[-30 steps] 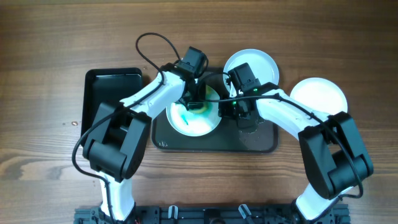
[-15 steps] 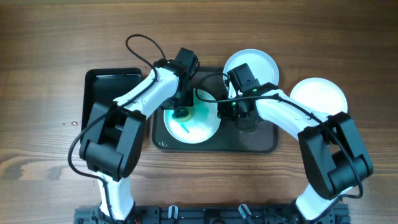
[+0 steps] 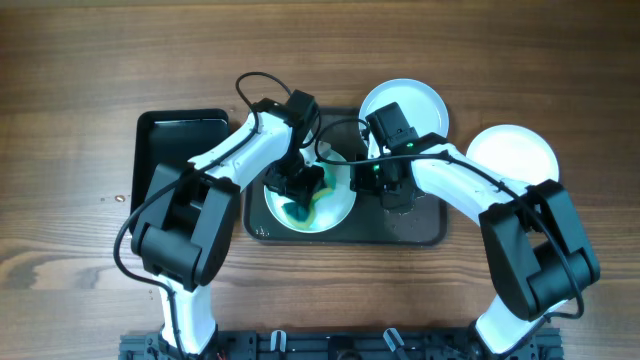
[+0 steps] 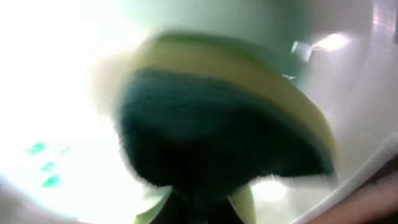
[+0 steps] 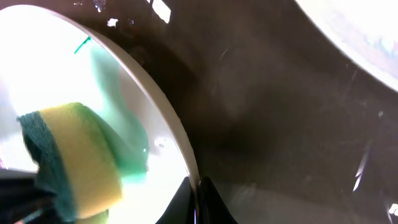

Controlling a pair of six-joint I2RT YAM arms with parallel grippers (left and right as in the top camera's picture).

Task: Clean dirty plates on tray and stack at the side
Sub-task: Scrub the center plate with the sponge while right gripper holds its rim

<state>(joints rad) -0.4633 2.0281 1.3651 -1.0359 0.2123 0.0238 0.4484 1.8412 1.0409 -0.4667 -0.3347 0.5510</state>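
A white plate [image 3: 336, 203] with teal-green smears lies on the left half of the large dark tray [image 3: 420, 226]. My left gripper [image 3: 299, 185] is shut on a yellow sponge with a dark green pad [image 4: 224, 118] and presses it on the plate [image 4: 56, 112]. My right gripper [image 3: 372, 182] is shut on that plate's right rim [image 5: 180, 140], its fingertips [image 5: 198, 188] pinching the edge. The sponge [image 5: 81, 162] also shows in the right wrist view. A white plate [image 3: 403, 103] overlaps the tray's back edge. A third white plate [image 3: 512, 155] lies on the table to the right.
A smaller black tray [image 3: 178, 140] lies on the wooden table left of the large one. The right half of the large tray [image 5: 292, 124] is wet and bare. The left arm's cable [image 3: 250, 82] loops above the tray's back edge.
My left gripper has swept the sponge from the plate's middle to its left side, then to its front edge. The teal smear has spread. My right gripper has stayed on the rim.
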